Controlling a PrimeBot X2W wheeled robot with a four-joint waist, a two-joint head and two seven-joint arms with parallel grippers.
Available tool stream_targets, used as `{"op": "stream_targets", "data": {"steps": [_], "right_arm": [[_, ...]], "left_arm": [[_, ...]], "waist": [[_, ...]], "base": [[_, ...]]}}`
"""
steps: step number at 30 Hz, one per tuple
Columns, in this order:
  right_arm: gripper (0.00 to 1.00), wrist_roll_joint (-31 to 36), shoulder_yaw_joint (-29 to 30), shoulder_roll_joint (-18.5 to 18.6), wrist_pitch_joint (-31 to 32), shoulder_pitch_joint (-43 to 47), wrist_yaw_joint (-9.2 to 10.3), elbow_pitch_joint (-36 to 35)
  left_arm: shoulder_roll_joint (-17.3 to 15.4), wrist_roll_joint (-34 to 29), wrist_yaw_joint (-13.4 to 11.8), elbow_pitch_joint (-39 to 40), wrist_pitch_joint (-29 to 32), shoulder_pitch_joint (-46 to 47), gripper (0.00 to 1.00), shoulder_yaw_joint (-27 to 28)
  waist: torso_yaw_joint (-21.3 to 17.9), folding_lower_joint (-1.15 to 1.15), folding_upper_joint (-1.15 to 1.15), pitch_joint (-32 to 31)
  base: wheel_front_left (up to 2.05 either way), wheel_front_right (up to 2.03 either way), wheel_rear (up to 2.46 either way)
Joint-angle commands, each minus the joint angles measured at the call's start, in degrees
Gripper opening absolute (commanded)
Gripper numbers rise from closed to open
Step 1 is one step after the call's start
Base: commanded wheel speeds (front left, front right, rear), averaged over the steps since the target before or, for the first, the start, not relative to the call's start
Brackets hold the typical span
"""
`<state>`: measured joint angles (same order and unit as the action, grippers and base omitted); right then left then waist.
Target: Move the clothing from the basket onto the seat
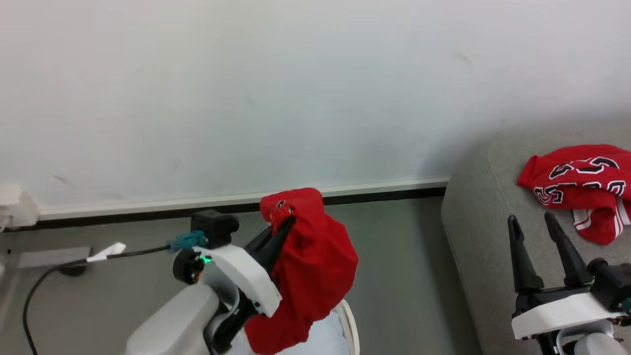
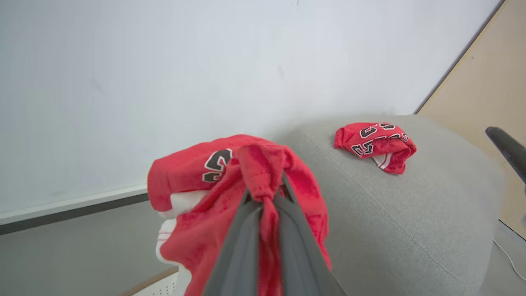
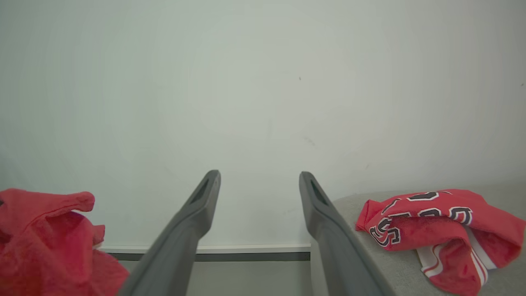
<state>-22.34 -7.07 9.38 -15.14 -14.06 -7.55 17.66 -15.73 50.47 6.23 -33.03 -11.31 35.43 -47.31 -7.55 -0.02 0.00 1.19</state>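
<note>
Carry step: the left end effector (image 1: 290,221), clamped on a red jersey (image 1: 315,266) above the basket (image 1: 350,315), must next clear the seat (image 1: 473,236) at its left edge (right end effector (image 1: 532,220) gapes empty).

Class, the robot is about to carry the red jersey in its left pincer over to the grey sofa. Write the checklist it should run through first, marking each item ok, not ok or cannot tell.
1. Left pincer shut on the held jersey: ok.
2. Held jersey's lower end clear of the basket: cannot tell; it hangs down by the rim.
3. Bare sofa fabric free for landing: ok.
4. Right pincer open and empty: ok.
5. Right pincer out of the carry path: cannot tell; it stands over the sofa's near edge.
6. Second jersey lying wholly on the sofa: ok.
</note>
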Motion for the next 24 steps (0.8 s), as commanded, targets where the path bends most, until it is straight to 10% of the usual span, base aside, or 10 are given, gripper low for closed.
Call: {"op": "stream_targets", "data": {"steps": [1, 24], "right_arm": [[1.00, -0.6, -0.4, 0.3, 0.0, 1.0, 0.13, 0.2], [1.00, -6.3, -15.7, 3.0, 0.0, 1.0, 0.13, -4.2]], "left_arm": [[-0.9, -1.2, -0.7, 1.6, -0.7, 1.0, 0.00, 0.4], [-6.2, -3.9, -7.6, 22.2, 1.1, 3.1, 0.00, 2.2]], "waist": [[0.8, 0.02, 0.00, -1.5], [3.3, 0.02, 0.00, -2.6]], "base": [[0.00, 0.00, 0.00], [0.00, 0.00, 0.00]]}}
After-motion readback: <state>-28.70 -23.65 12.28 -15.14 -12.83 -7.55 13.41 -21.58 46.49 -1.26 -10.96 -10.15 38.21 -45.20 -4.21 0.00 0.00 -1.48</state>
